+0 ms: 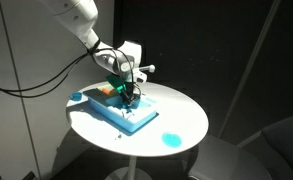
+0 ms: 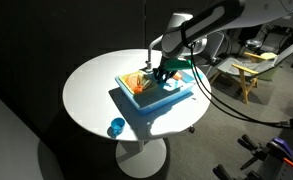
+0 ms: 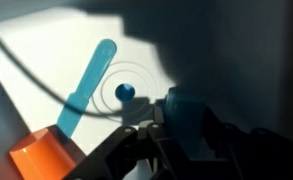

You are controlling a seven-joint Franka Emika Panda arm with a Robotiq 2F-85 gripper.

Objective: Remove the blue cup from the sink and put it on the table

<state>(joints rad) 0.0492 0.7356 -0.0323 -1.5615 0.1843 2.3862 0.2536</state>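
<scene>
Blue cup (image 3: 186, 115) seems the best name for the blue piece right at the claw (image 3: 184, 150) in the wrist view. Dark fingers (image 3: 136, 152) stand on either side of it. Whether they press on it or only flank it I cannot tell, but the claw is still partly open.

Ahead of the claw in that view is a round drain (image 3: 124, 92) ringed by faint circles. A long light-blue strip (image 3: 91, 80) slants away beside the drain. An orange cup (image 3: 44, 155) sits off to the claw's side, at the near end of the strip.

In both exterior views the claw hangs low over the blue sink (image 1: 131, 120) (image 2: 176, 100), its tips down inside the basin, with something orange just beside them. The sink rests on the round white table (image 1: 186, 110) (image 2: 86, 90).

Well apart from the claw and outside the sink, a small blue round thing (image 1: 171, 139) (image 2: 116, 127) sits on the tabletop near the edge. It is a cup.
</scene>
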